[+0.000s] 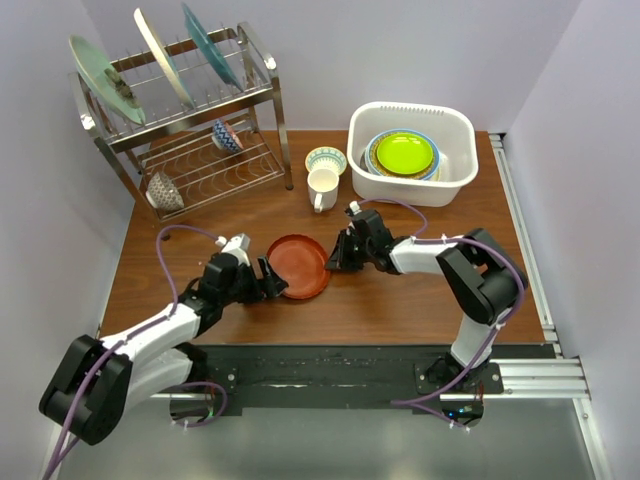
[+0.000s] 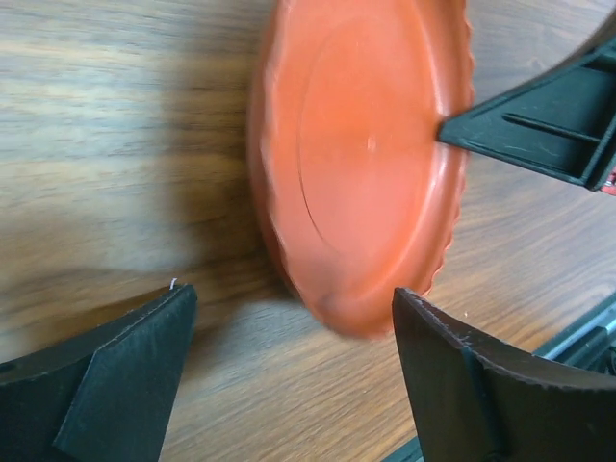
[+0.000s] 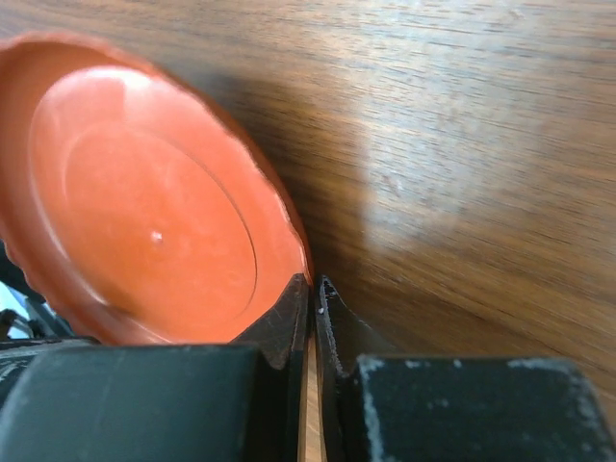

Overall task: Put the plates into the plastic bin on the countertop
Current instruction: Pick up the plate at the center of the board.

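Our right end effector (image 1: 344, 252) grips the red-orange plate (image 1: 298, 266) by its right rim; our left end effector (image 1: 270, 278), released, flanks the opposite rim.

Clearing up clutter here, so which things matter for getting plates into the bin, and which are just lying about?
Job: red-orange round plate, white plastic bin, lime green plate atop the stack inside.
Lying about: metal wire dish rack, white ceramic mug, small patterned bowl, three plates standing on edge.

R gripper (image 3: 313, 294) | pinching rim of red-orange plate (image 3: 144, 202) | wood countertop (image 3: 462, 144) behind
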`<act>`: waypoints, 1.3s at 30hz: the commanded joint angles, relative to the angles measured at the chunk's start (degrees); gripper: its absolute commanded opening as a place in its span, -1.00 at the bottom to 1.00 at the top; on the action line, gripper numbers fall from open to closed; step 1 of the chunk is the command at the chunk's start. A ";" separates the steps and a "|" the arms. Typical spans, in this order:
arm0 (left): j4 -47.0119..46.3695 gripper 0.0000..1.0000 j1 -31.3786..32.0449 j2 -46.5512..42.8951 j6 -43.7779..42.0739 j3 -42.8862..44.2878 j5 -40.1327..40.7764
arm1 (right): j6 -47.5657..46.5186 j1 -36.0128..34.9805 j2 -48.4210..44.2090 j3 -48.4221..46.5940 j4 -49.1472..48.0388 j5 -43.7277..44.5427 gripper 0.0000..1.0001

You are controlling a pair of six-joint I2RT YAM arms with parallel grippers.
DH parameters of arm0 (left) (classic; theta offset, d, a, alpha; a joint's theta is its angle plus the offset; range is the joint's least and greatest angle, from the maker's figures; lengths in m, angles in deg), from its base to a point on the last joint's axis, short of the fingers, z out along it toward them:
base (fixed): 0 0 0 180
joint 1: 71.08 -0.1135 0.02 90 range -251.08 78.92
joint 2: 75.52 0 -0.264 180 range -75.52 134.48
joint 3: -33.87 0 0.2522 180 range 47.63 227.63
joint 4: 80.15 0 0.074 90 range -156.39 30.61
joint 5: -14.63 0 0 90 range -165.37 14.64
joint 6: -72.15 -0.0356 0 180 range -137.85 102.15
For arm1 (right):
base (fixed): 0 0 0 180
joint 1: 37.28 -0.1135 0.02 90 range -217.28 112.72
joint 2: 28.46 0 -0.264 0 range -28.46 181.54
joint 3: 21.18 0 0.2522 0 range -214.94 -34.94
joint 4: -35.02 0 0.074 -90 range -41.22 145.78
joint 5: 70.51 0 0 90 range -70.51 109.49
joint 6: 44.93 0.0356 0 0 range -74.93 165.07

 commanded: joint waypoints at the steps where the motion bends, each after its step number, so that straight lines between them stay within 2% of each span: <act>1: 4.25 0.78 0.13 -2.77 -0.93 1.69 3.76 | -2.98 0.02 -2.91 1.34 6.01 5.24 -0.98; 10: 7.07 0.97 0.13 -15.15 -0.40 1.08 7.54 | -5.00 0.46 -7.74 0.98 9.80 7.62 -1.00; 18: 12.34 1.00 0.13 -24.30 -0.14 1.34 12.46 | -6.40 0.99 -11.17 1.16 14.36 9.55 -1.00; 29: 12.78 1.00 0.13 -22.11 0.30 1.08 12.99 | -6.41 4.15 -16.36 3.01 15.51 7.71 -1.00; 39: 13.57 1.00 0.13 -19.65 0.83 1.08 14.58 | -7.99 10.12 -22.51 2.48 18.94 5.77 -1.00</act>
